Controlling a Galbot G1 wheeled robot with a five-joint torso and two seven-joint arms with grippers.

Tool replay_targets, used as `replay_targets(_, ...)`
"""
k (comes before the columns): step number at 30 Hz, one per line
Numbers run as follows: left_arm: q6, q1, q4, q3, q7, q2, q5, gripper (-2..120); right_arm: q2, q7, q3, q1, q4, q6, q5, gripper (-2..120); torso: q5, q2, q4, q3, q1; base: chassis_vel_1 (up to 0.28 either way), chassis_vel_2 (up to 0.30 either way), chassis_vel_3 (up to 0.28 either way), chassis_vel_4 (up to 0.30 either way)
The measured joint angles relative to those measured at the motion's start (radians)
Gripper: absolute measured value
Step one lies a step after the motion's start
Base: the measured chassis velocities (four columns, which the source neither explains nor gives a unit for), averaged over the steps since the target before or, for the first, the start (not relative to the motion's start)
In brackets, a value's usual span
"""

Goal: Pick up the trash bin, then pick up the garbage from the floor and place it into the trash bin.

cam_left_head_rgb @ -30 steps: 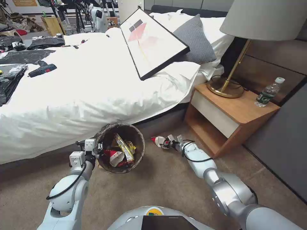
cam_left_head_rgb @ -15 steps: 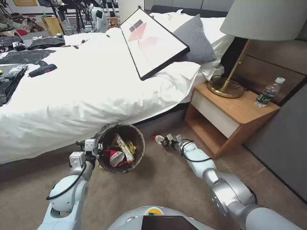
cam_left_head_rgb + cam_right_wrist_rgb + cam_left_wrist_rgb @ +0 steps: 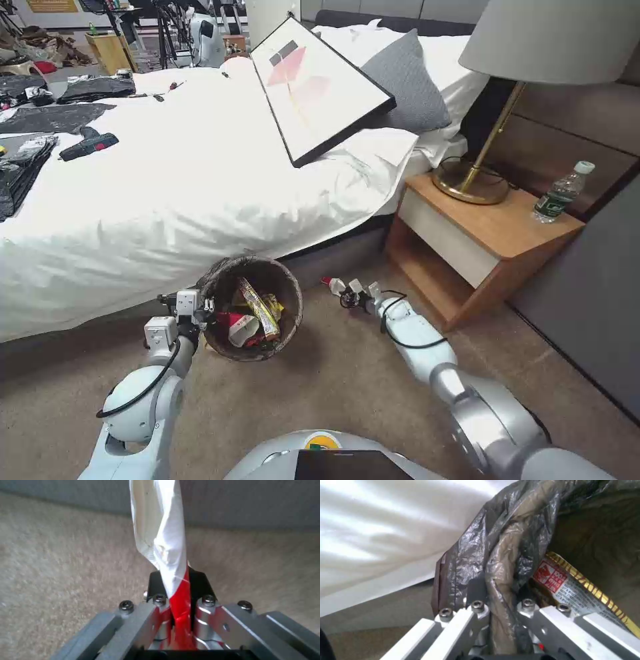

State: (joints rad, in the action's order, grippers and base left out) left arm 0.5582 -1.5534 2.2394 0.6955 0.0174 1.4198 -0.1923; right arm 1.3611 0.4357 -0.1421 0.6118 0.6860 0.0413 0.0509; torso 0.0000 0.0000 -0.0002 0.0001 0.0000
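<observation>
The trash bin, lined with a crinkly dark bag, hangs tilted just off the floor beside the bed. My left gripper is shut on its near-left rim; in the left wrist view the gripper pinches the folded bag over the rim. Garbage lies inside: a yellow wrapper and a crushed red-and-white cup. To the bin's right, my right gripper is shut on another crushed red-and-white paper cup, low over the carpet by the bed base.
The bed with its white sheet overhangs behind the bin, bearing a framed picture and a grey pillow. A wooden nightstand at the right holds a lamp and a bottle. Open carpet lies in front of me.
My right gripper, open before, has closed on the cup and risen slightly. The left arm and the bin have stayed still.
</observation>
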Motion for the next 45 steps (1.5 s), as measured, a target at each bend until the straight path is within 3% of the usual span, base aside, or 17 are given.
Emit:
replay_targets(2, 0.000, 0.000, 0.002, 0.003, -0.001, 0.000, -0.003, 3, -0.030, -0.002, -0.006, 0.056, 0.109, 0.022, 0.012, 2, 0.0001, 0.000, 0.0000, 0.000, 0.000, 0.000, 0.000, 0.000, 0.000)
replay_targets(4, 0.000, 0.000, 0.002, 0.003, -0.001, -0.001, -0.004, 3, -0.040, -0.003, -0.009, 0.074, 0.143, 0.027, 0.017, 2, 0.0002, 0.000, 0.0000, 0.000, 0.000, 0.000, 0.000, 0.000, 0.000)
replay_targets(8, 0.002, 0.000, 0.008, 0.005, -0.003, -0.001, -0.009, 3, -0.125, -0.020, -0.044, 0.244, 0.408, 0.071, 0.083, 2, 0.0005, 0.000, -0.0001, 0.000, 0.000, 0.000, 0.000, 0.000, 0.000)
replay_targets(10, 0.002, 0.001, 0.009, 0.004, -0.003, -0.002, -0.009, 3, -0.138, -0.022, -0.051, 0.267, 0.448, 0.081, 0.092, 2, 0.0006, 0.000, -0.0002, 0.000, 0.000, 0.000, 0.000, 0.000, 0.000)
replay_targets(13, 0.002, 0.001, 0.009, 0.003, -0.009, -0.008, -0.012, 3, -0.222, -0.033, -0.100, 0.393, 0.665, 0.115, 0.128, 2, 0.0001, 0.000, 0.0000, 0.000, 0.000, 0.000, 0.000, 0.000, 0.000)
replay_targets(21, 0.009, 0.004, 0.014, 0.002, -0.014, -0.018, -0.021, 3, -0.273, -0.047, -0.226, 0.585, 0.948, 0.126, 0.129, 2, 0.0003, 0.000, 0.0001, 0.000, 0.000, 0.000, 0.000, 0.000, 0.000)
replay_targets(23, 0.010, 0.004, 0.014, 0.001, -0.015, -0.021, -0.022, 3, -0.281, -0.049, -0.289, 0.680, 1.092, 0.126, 0.134, 2, 0.0000, 0.000, 0.0001, 0.000, 0.000, 0.000, 0.000, 0.000, 0.000)
replay_targets(32, 0.011, 0.007, 0.010, -0.009, -0.015, -0.027, -0.022, 3, -0.350, -0.054, -0.391, 0.810, 1.393, 0.145, 0.222, 2, 0.0000, 0.000, 0.0003, 0.000, 0.000, 0.000, 0.000, 0.000, 0.000)
replay_targets(38, 0.013, 0.007, 0.011, -0.019, -0.015, -0.030, -0.021, 3, -0.397, -0.073, -0.392, 0.815, 1.563, 0.204, 0.347, 2, -0.0002, 0.000, 0.0001, 0.000, 0.000, 0.000, 0.000, 0.000, 0.000)
replay_targets(45, 0.016, 0.009, 0.013, -0.036, -0.014, -0.030, -0.011, 3, -0.425, -0.136, -0.233, 0.727, 1.644, 0.282, 0.433, 2, -0.0001, 0.000, 0.0002, 0.000, 0.000, 0.000, 0.000, 0.000, 0.000)
